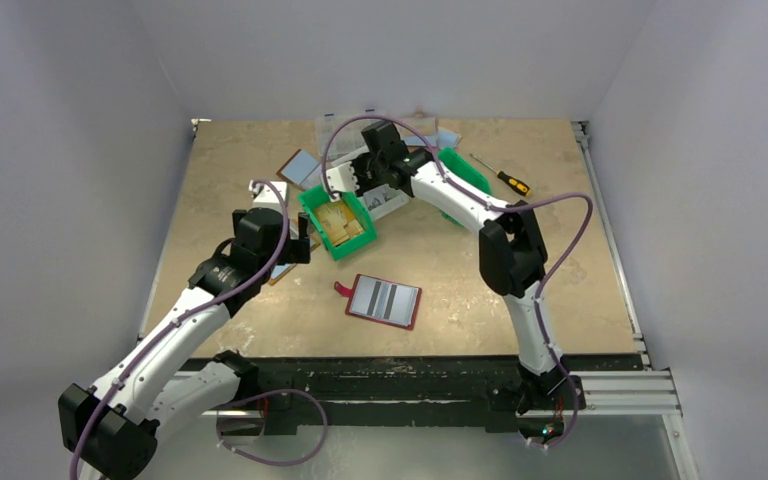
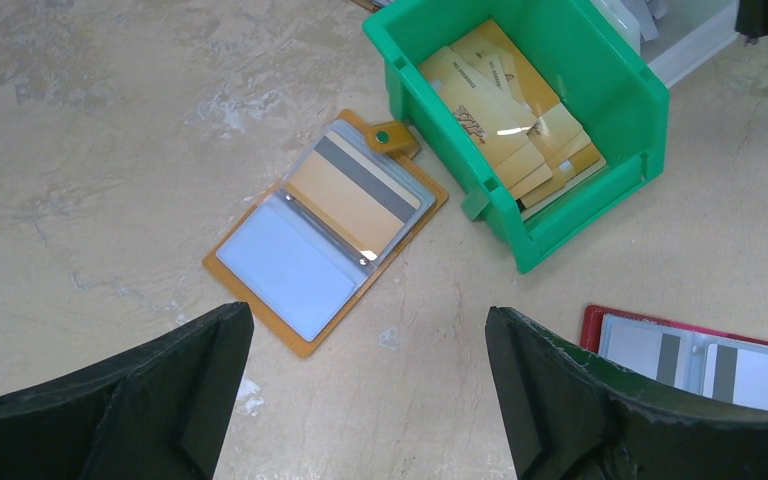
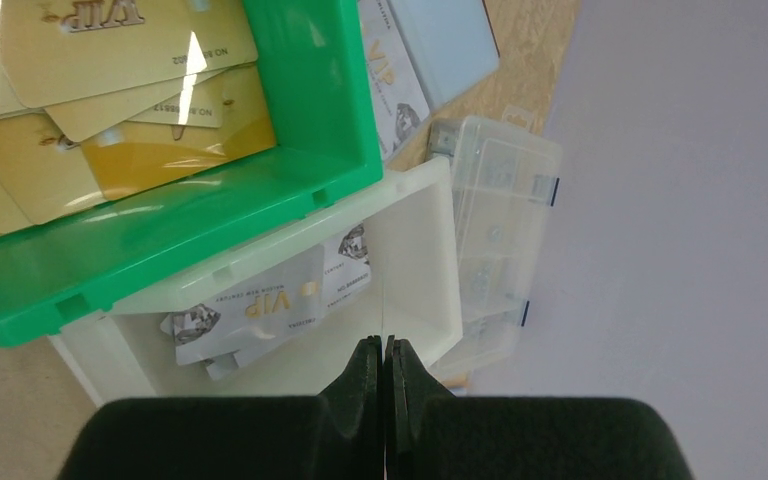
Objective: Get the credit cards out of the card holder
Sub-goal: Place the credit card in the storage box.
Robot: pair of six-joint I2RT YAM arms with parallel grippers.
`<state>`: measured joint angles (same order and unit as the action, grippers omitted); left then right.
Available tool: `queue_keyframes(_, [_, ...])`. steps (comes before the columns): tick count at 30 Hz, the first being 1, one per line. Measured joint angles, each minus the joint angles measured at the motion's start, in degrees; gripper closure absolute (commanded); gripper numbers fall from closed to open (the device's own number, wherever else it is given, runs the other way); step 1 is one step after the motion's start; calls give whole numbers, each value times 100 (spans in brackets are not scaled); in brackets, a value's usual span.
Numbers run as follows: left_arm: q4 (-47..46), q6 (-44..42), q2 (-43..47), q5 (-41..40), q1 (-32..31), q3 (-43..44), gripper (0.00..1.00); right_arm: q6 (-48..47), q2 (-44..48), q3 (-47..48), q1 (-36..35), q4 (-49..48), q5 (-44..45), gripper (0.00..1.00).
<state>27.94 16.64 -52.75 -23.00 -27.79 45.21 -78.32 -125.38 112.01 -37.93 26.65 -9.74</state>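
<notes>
Only the top view shows both arms at once. In it the card holder lies open at the centre of the table, well below the green bin, with the credit cards still in its panels. A screwdriver lies at upper right.

The left wrist view catches the holder's red rim at its lower right corner, with banded grey cards inside. It also shows a tan-rimmed bifold beside the bin and gold cards stacked in the bin.

The right wrist view shows a white bin against the green one. It holds silver cards, and a clear plastic box sits beyond it.

The left gripper is spread wide above bare table, holding and touching nothing.

The right gripper hangs over the white bin with its fingers pressed together. A hair-thin pale line rises from the tips. I cannot tell whether it is a card seen edge-on.
</notes>
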Motion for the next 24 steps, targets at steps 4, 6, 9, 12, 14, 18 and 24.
queue_keyframes(4, [0, 0, -2, 2, 33, -2, 7, -20, -179, 92, 0, -177, 26, 100])
queue_keyframes(6, [0, 0, -4, 4, 44, -2, 7, -33, -251, 111, 0, -236, 42, 100])
queue_keyframes(9, [0, 0, -9, 7, 46, -4, 7, -42, -358, 146, 0, -310, 107, 99])
queue_keyframes(12, [-2, -4, -11, 15, 72, -9, 7, -46, -455, 164, 0, -431, 129, 99])
queue_keyframes(14, [-2, -7, -13, 20, 81, -11, 7, -61, -533, 173, 0, -514, 136, 98])
queue_keyframes(18, [-4, -31, -13, 26, 85, -11, 7, -85, -713, 188, 9, -697, 160, 97])
queue_keyframes(24, [-4, -37, -17, 28, 118, -11, 7, -92, -988, 188, 13, -935, 173, 80])
